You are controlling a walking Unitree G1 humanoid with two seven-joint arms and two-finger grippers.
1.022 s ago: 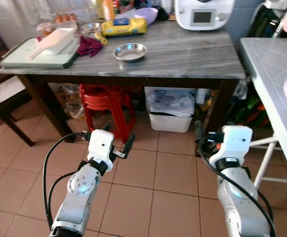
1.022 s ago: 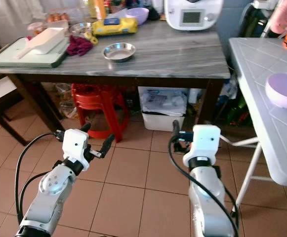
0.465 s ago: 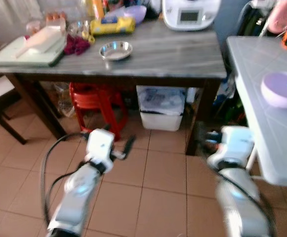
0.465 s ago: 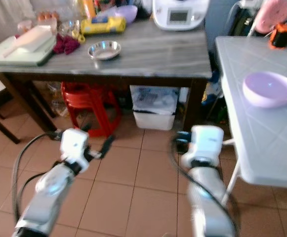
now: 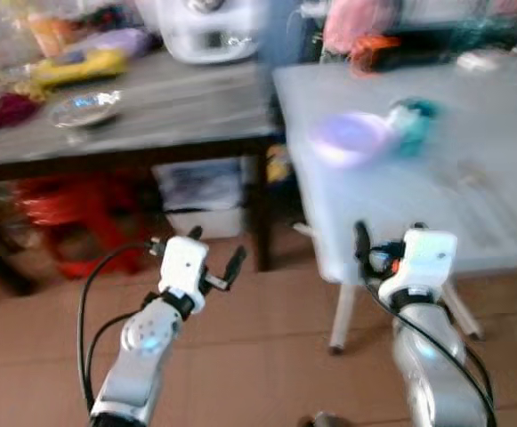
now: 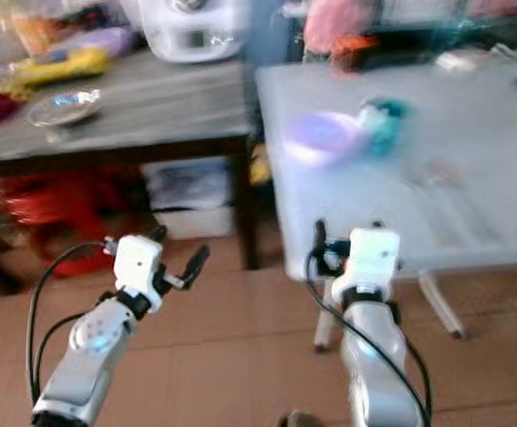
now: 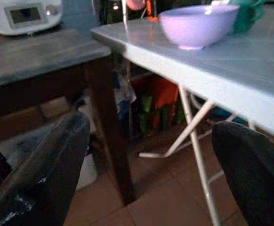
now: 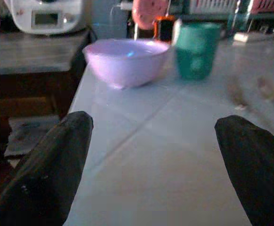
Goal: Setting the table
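A lilac bowl [image 5: 351, 138] and a teal cup [image 5: 412, 120] stand side by side on the pale grey table [image 5: 418, 196] ahead to my right, both blurred. In the right wrist view the bowl [image 8: 125, 59] and the cup [image 8: 195, 49] stand ahead of the gripper on the tabletop. My left gripper [image 5: 215, 247] is open and empty over the floor, short of the table's near corner. At the table's front edge my right gripper [image 5: 387, 236] is open too, with nothing between its fingers [image 8: 47, 174].
A dark table with a grey marble top [image 5: 169, 116] stands to the left. It carries a steel bowl [image 5: 84, 108], a yellow pack [image 5: 76, 64] and a white appliance [image 5: 214, 31]. Under it are a red stool [image 5: 58, 213] and a white bin [image 5: 200, 191]. Tiled floor lies ahead.
The whole view has swung to the right, so the pale table with the bowl and cup now lies ahead. Both arms keep the same pose, grippers open.
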